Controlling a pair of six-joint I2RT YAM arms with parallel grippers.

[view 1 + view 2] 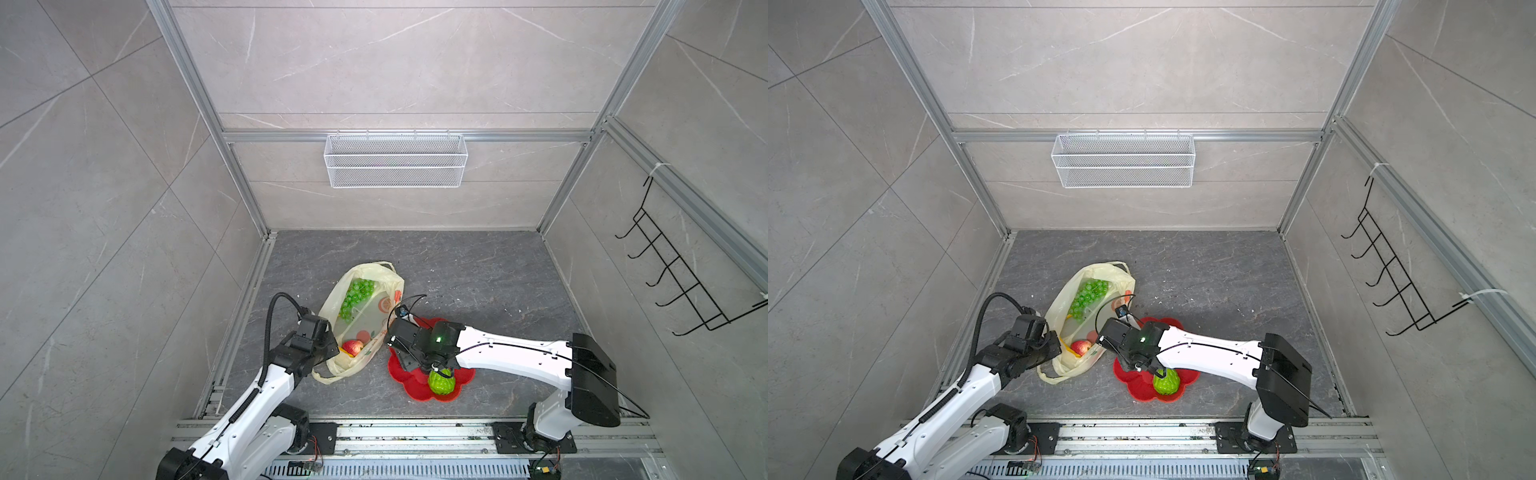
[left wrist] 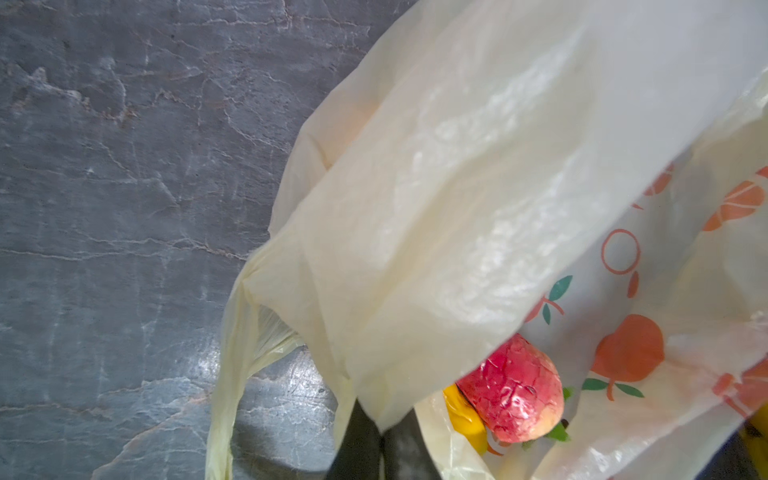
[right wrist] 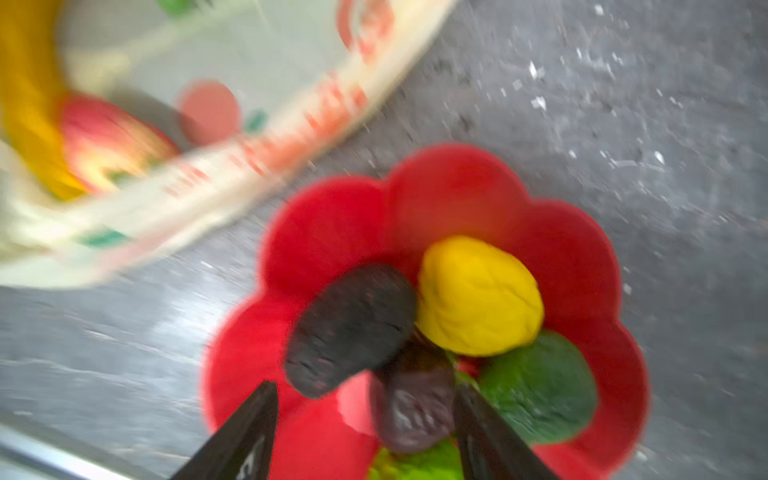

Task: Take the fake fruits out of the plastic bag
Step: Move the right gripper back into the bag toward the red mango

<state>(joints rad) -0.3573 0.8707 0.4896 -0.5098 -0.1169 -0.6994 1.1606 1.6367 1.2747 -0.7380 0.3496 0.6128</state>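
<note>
One plastic bag (image 2: 457, 187); one red flower-shaped plate (image 3: 332, 232). Inside the bag: one green grape bunch (image 1: 355, 296), one yellow banana (image 3: 29, 104), one red fruit (image 2: 513, 388). On the plate: two dark avocados (image 3: 351, 328), one yellow lemon (image 3: 478, 295), one bumpy green ball (image 1: 441, 381); the blurred right wrist view shows two green patches (image 3: 540, 386), one fruit or two undeterminable. One white wire basket (image 1: 395, 160); one black hook rack (image 1: 681, 270); two robot arms (image 1: 511, 353).
</note>
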